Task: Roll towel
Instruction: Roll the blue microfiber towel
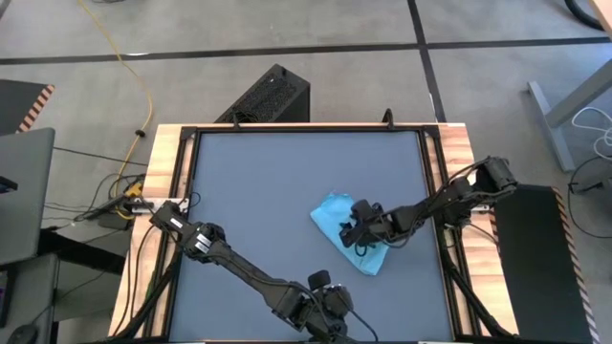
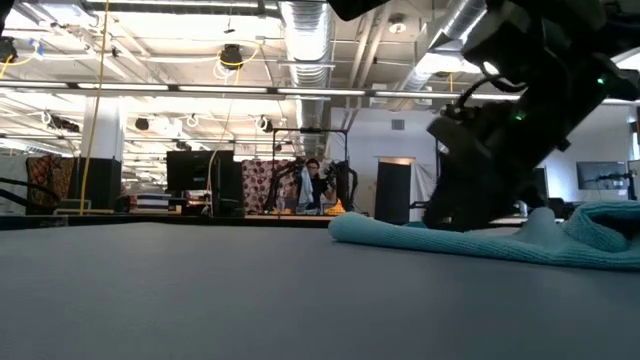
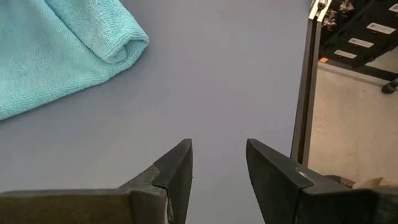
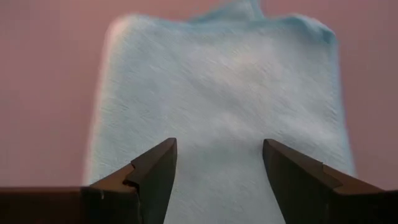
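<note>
1. The right gripper (image 4: 217, 180) hangs low over the towel (image 4: 217, 93), its two dark fingers spread wide with blue cloth showing between them. It has hold of nothing that I can see, and whether the tips are pressing the fabric I can't make out.

2. The towel (image 1: 349, 232) lies on the right half of the dark grey table (image 1: 268, 191), a little nearer the front edge than the middle. It is folded into a compact piece lying at an angle, and one corner shows a soft doubled-over fold (image 3: 127, 46). From table height it sits low and flat with a small raised hump (image 2: 540, 222).

3. The left gripper (image 3: 217, 171) waits near the front edge of the table, well apart from the towel, fingers partly open over bare tabletop and holding nothing.

4. What could go wrong, to my eye:
   - With fingers this wide, closing could bunch the cloth into a wad rather than catching a clean edge to roll.
   - The fabric looks soft and light; a push along the table might drag the whole piece instead of turning it over.
   - With the left gripper so far off, nothing pins the far end, so the piece could skew or unfold.
</note>
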{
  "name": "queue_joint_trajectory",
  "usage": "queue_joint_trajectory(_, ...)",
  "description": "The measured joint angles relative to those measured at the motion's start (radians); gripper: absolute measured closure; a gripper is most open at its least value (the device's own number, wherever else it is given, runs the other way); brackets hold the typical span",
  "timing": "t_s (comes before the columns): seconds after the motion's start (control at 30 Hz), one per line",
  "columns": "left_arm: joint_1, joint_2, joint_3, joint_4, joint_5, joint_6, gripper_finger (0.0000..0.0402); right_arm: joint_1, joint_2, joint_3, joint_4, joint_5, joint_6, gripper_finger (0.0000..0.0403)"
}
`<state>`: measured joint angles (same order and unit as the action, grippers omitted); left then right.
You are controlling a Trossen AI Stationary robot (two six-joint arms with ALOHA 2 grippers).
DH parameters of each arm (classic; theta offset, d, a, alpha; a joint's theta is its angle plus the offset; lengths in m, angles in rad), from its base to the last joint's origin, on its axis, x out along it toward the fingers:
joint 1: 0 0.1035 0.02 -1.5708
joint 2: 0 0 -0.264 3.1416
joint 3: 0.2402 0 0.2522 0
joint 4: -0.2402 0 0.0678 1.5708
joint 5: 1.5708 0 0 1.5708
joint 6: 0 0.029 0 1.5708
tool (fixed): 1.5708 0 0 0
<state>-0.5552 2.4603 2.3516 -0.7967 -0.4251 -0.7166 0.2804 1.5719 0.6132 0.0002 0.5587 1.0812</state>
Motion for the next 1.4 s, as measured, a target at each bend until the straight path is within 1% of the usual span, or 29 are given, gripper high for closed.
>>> queue_joint_trajectory(0.1, 0.0, 0.0, 0.0, 0.0, 0.0, 0.0, 0.0262, -0.012, 0.0, 0.0, 0.056, 0.001, -0.066, 0.0138)
queue_joint_trajectory(0.17, 0.0, 0.0, 0.0, 0.0, 0.0, 0.0, 0.0262, -0.021, 0.0, 0.0, 0.061, 0.002, -0.092, 0.0138)
queue_joint_trajectory(0.4, 0.0, 0.0, 0.0, 0.0, 0.0, -0.004, 0.0262, -0.027, 0.0, 0.0, 0.06, -0.016, -0.095, 0.0138)
queue_joint_trajectory(0.63, 0.0, 0.0, 0.0, 0.0, -0.002, -0.005, 0.0262, 0.006, 0.0, 0.0, 0.062, -0.038, -0.08, 0.0138)
queue_joint_trajectory(0.77, 0.001, 0.0, 0.0, 0.001, -0.004, -0.005, 0.0262, -0.001, 0.009, 0.0, 0.102, -0.037, -0.08, 0.0138)
queue_joint_trajectory(0.87, 0.001, 0.0, 0.0, 0.001, -0.006, -0.006, 0.0262, -0.018, 0.048, 0.0, 0.184, -0.044, -0.085, 0.0138)
queue_joint_trajectory(0.97, 0.001, 0.0, 0.0, 0.001, -0.005, -0.008, 0.0262, -0.041, 0.108, 0.0, 0.296, -0.088, -0.093, 0.0138)
queue_joint_trajectory(1.1, -0.001, -0.002, 0.0, -0.024, 0.002, -0.029, 0.0262, -0.067, 0.183, 0.004, 0.419, -0.111, -0.096, 0.0138)
queue_joint_trajectory(1.27, -0.007, -0.005, -0.001, -0.071, 0.018, -0.056, 0.0262, -0.075, 0.226, 0.052, 0.428, -0.124, -0.109, 0.0138)
queue_joint_trajectory(1.4, -0.009, -0.005, -0.001, -0.082, 0.02, -0.065, 0.0262, -0.085, 0.233, 0.119, 0.408, -0.155, -0.192, 0.0138)
